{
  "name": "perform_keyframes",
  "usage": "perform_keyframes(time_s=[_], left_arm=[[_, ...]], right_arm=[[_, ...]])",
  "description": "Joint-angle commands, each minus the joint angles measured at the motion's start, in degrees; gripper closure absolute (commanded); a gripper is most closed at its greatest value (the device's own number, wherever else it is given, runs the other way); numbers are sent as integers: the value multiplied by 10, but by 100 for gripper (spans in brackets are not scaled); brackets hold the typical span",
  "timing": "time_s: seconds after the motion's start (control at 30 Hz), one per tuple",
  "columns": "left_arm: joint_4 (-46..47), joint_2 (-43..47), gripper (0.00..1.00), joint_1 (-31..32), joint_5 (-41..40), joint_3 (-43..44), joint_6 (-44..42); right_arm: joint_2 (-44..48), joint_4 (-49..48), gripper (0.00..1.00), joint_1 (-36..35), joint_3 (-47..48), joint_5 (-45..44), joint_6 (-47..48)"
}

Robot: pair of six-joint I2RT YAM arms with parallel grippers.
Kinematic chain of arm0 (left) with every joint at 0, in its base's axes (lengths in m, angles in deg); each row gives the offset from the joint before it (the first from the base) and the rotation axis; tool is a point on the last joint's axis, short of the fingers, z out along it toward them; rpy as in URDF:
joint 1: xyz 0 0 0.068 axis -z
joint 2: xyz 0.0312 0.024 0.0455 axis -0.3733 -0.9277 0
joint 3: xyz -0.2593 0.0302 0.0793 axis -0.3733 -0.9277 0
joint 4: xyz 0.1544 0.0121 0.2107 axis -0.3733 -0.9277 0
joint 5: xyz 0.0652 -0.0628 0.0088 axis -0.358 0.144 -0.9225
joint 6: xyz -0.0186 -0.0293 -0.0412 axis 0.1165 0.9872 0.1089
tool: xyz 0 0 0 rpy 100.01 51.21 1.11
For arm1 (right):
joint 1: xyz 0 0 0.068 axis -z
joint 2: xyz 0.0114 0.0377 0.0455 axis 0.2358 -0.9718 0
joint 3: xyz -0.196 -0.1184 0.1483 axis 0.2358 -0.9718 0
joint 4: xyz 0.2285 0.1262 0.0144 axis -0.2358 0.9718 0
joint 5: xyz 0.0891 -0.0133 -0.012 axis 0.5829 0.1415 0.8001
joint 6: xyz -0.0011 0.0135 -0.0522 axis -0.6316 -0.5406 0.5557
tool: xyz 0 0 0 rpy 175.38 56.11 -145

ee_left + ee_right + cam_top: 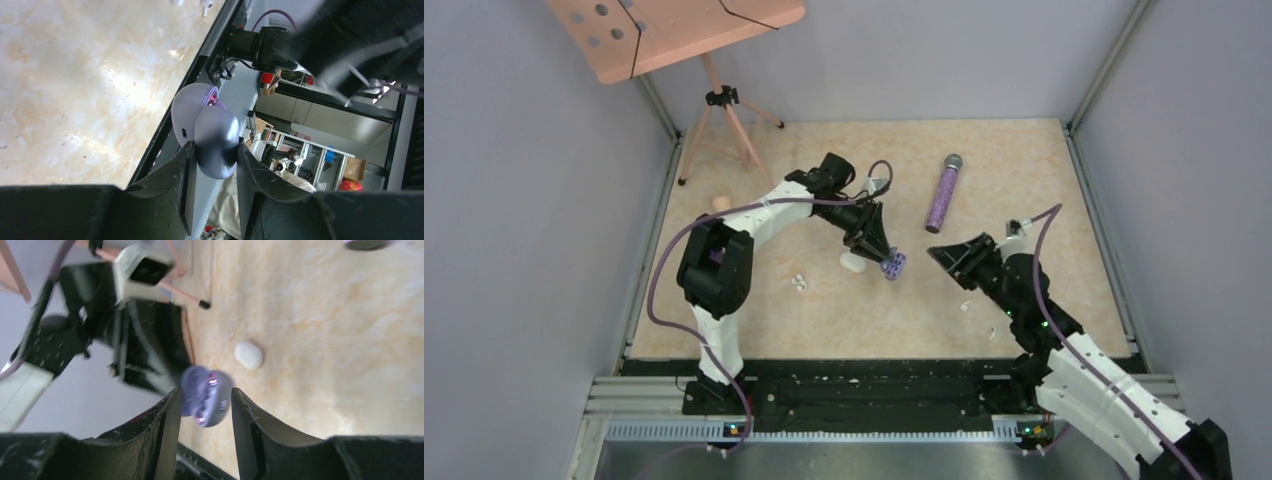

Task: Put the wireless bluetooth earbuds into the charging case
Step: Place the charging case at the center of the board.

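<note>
The marbled beige tabletop fills the walled cell. At its far left corner stands a salmon-pink music stand on a tripod.

The left arm reaches out over the middle of the tabletop. The right arm stretches in from the near right, and its tip faces the left arm's tip across a short gap.

A purple glitter microphone lies on the surface beyond the two tips, well apart from both.

The left jaws are clamped on the purple charging case. They pinch its hinged lid from both sides and hold the case open, clear of the tabletop. In the left wrist view the base hangs off the lid with a small port in its side. A pink glint shows in the opening, but whether a bud sits in there cannot be told.

The right jaws stand parted with nothing between them. They are aimed at the purple case, whose open face is blurred in the right wrist view.

A closed white charging case rests on the tabletop just left of the purple one.

A pair of white earbuds lies loose on the tabletop, left of the white case and nearer the arm bases.

Two white specks lie close to the right arm, too small to identify.
</note>
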Motion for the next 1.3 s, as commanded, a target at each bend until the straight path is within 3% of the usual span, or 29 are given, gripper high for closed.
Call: perform_keyframes(time_s=[0.0,0.17,0.37,0.5,0.63,0.9,1.1,1.27], left_arm=[[82,78,100,-3,55,-26,47],[193,136,100,-4,60,-86,115],[294,150,100,-4,68,-131,184],[365,145,100,-12,33,-150,228],[467,87,100,-44,-3,-135,280],[364,-120,100,-71,-63,69,238],[312,-216,100,-81,-93,152,214],[284,-225,100,-93,-110,148,186]], right_arm=[[17,34,59,93,-66,80,-52],[-14,-91,57,95,-108,134,-84],[19,-202,44,96,-129,146,-70],[50,-109,43,96,-99,123,-37],[107,-3,43,95,-73,72,-12],[209,185,43,95,-5,-15,28],[207,214,43,95,12,-16,37],[199,213,43,94,14,-13,39]])
